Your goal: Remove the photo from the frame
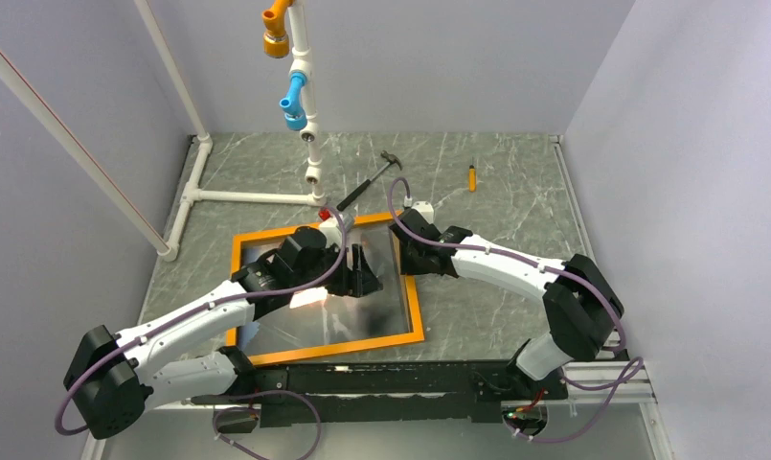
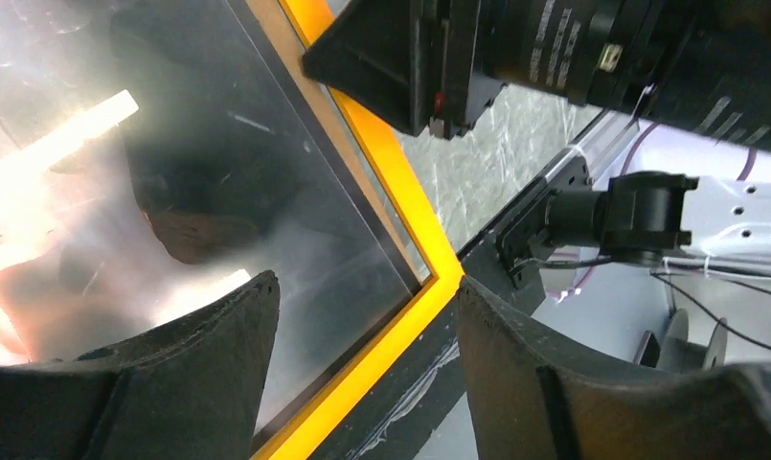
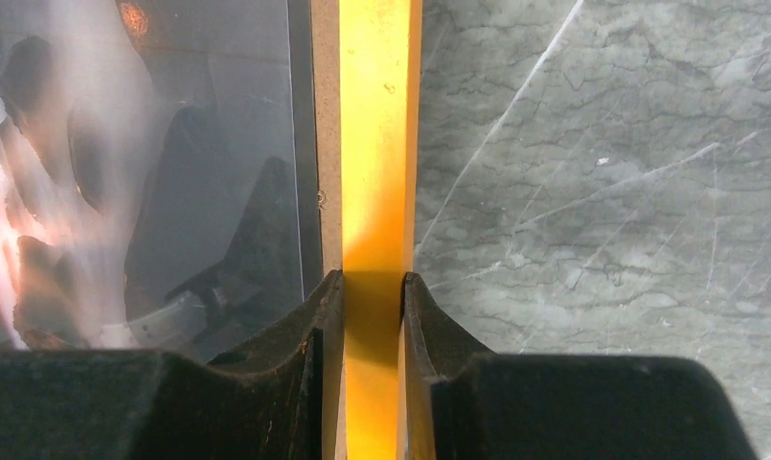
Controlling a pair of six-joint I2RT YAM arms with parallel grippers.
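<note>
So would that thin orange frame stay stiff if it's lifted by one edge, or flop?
Probably fairly stiff: the frame runs straight where the right gripper pinches its rail. Being a thin, narrow border, it is likely light and may twist if raised by one side. Its smooth face looks slippery, so the grip could slide.

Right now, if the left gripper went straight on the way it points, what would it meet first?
Probably the frame near its corner, which lies between the left gripper's open fingers; one finger hangs over the photo, so that could touch first. Depth is unclear.
</note>
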